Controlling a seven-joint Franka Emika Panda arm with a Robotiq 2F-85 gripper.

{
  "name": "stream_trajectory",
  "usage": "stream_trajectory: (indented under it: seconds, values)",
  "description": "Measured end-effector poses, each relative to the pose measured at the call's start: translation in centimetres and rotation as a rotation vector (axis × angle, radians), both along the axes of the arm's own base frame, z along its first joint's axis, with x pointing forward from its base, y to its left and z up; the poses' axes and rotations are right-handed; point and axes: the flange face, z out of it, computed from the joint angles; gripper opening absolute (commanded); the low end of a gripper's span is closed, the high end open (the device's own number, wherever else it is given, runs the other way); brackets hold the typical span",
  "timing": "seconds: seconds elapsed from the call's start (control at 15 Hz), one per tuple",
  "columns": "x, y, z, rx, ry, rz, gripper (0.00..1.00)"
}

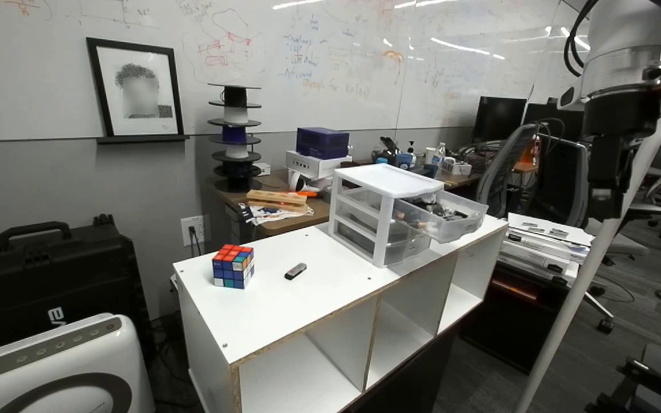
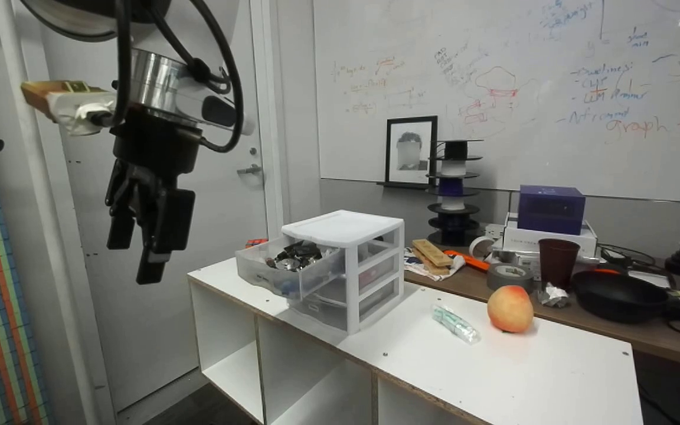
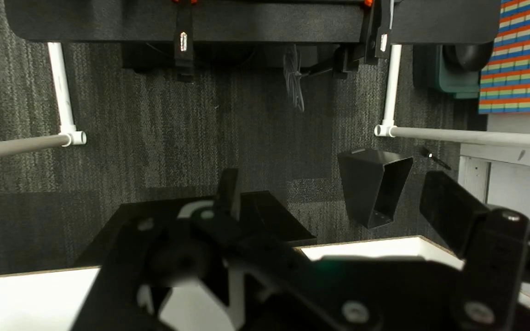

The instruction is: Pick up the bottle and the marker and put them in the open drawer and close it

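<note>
The drawer unit stands on a white shelf. Its top clear drawer is pulled open and holds dark and shiny small items. It also shows open in an exterior view. The marker, short and dark with a grey part, lies on the shelf beside the cube. A clear, crumpled bottle with a greenish tint lies on its side beyond the unit. My gripper hangs high, away from the shelf, and is open and empty. The wrist view shows its fingers spread, with neither bottle nor marker in sight.
A Rubik's cube sits near the shelf's end. A peach lies beside the bottle. A back desk holds a pan, a cup and tape. A white pole stands beside the arm.
</note>
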Motion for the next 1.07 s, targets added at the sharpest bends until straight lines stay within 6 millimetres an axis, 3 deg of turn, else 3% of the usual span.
stream_trajectory:
  seconds: [0.27, 0.47, 0.8, 1.07]
  values:
    - [0.4, -0.6, 0.4, -0.015, -0.010, -0.006, 1.00]
    - [2.5, -2.7, 2.6, -0.069, -0.047, -0.013, 1.00]
    - [8.7, -7.3, 5.7, -0.112, -0.104, -0.042, 1.00]
    - [14.3, -11.1, 4.8, -0.118, -0.086, -0.111, 1.00]
